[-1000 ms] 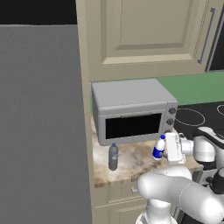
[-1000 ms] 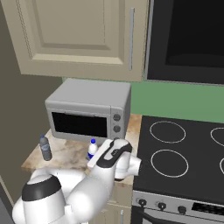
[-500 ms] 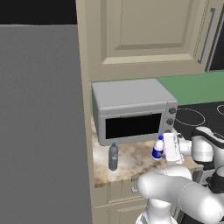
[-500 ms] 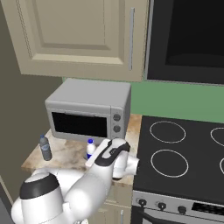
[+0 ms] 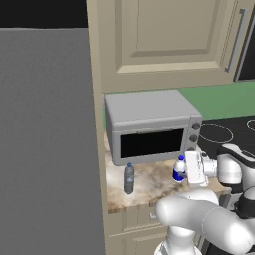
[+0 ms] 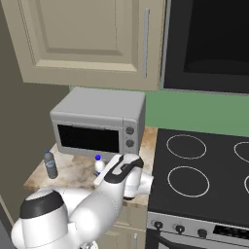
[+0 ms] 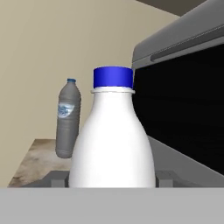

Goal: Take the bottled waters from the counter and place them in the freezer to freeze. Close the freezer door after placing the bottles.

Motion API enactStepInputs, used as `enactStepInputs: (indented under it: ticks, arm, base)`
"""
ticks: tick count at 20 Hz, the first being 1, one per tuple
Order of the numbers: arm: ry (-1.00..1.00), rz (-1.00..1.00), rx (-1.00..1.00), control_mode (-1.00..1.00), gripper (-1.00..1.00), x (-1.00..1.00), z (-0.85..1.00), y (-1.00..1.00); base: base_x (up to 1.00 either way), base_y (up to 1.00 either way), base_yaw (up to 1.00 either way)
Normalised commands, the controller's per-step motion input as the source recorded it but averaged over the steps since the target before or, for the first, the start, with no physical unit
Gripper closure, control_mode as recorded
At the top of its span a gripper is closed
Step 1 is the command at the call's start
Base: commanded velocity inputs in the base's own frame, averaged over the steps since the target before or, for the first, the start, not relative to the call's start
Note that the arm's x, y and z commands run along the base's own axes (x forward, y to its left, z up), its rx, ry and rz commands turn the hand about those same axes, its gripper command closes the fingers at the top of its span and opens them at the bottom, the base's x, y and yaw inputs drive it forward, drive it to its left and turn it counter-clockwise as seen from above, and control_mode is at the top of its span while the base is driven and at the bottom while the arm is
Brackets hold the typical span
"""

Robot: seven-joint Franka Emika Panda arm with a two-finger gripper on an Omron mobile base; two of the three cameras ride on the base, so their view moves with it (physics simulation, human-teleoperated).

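White bottle (image 7: 112,140) between claw (image 7: 113,178) fingers

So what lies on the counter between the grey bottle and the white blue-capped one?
Only bare marbled beige counter between translucent grey bottle and white blue-capped bottle, per left base view.

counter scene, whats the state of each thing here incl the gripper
white bottle: upright on the counter, cap on, between the gripper's fingers
grey bottle: upright on the counter, cap on, standing apart, untouched
gripper: closing around the white bottle, grip not clearly firm
microwave: door shut
wall cabinet: door shut
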Motion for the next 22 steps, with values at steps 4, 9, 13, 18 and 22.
enactStepInputs:
  ticks: [4, 9, 13, 18, 22]
  arm:
    - [0.02, 0.0, 0.0, -1.0, 1.0, 0.0, 0.0, 0.0]
    - [0.11, 0.0, 0.04, -1.0, 1.0, -0.01, 0.15, -0.05]
    - [0.07, 0.0, 0.15, -1.0, 1.0, -0.07, 0.68, -0.04]
    - [0.08, 0.0, 0.1, -1.0, 1.0, -0.18, 0.86, 0.0]
    - [0.06, 0.0, 0.0, -1.0, 1.0, -0.31, 0.79, 0.0]
  base:
    - [0.0, 0.0, 0.0]
    - [0.0, 0.0, 0.0]
    - [0.0, 0.0, 0.0]
    - [0.0, 0.0, 0.0]
    - [0.0, 0.0, 0.0]
